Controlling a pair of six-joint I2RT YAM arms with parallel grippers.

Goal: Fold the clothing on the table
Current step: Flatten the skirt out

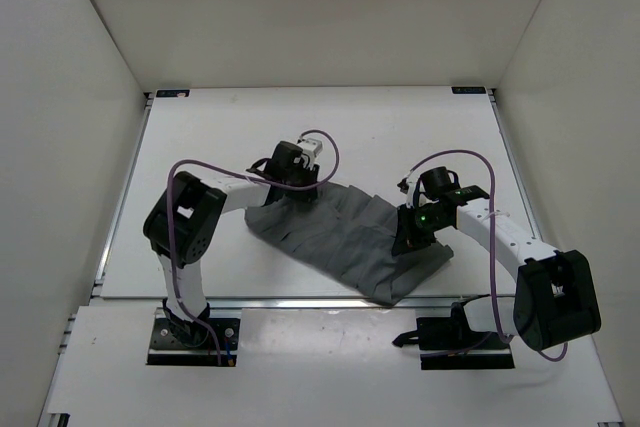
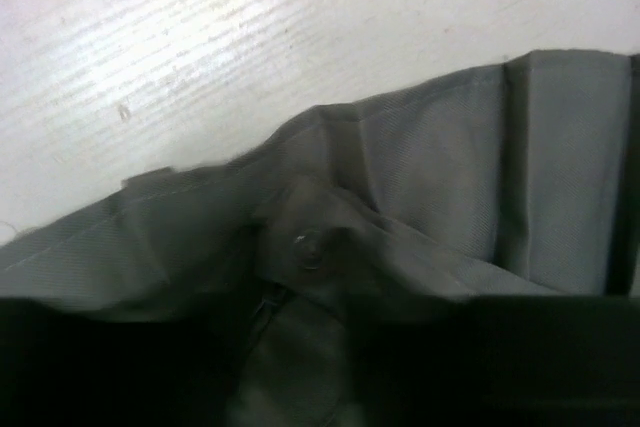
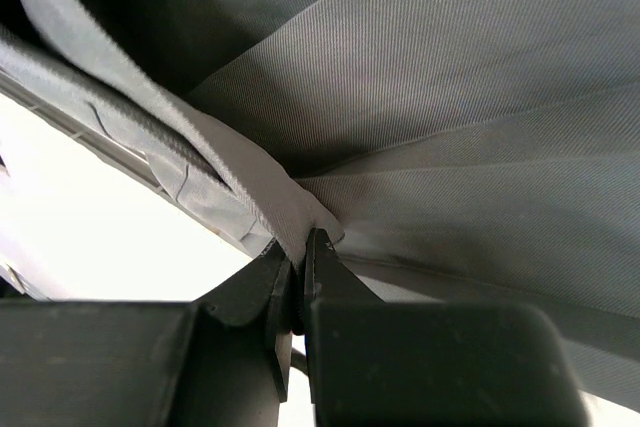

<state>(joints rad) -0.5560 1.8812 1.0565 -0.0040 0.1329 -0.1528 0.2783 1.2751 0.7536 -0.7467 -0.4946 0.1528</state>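
Grey clothing [image 1: 345, 242] lies rumpled by the near edge of the table [image 1: 400, 127], right of centre. With jaws closed, the right gripper [image 3: 298, 257] pinches a hem fold, likely to carry it across. The left gripper [image 1: 288, 190] sits over the buttoned waistband [image 2: 308, 247], its jaws partly open.

In the overhead view the left gripper [image 1: 291, 187] sat at the upper left edge of the clothing [image 1: 340, 237]. Its fingertips were lost beneath its own body, though its jaws were partly open. In the lower strip of its wrist view the fingers were a dark blur, and a small round fastener [image 2: 308, 247] at centre was too soft to name. The clothing ran off the right and bottom edges there. In the right wrist view it overran the top and right edges, and the fold pinched by the right gripper [image 3: 297, 272] vanished between the fingers [image 3: 255, 287].
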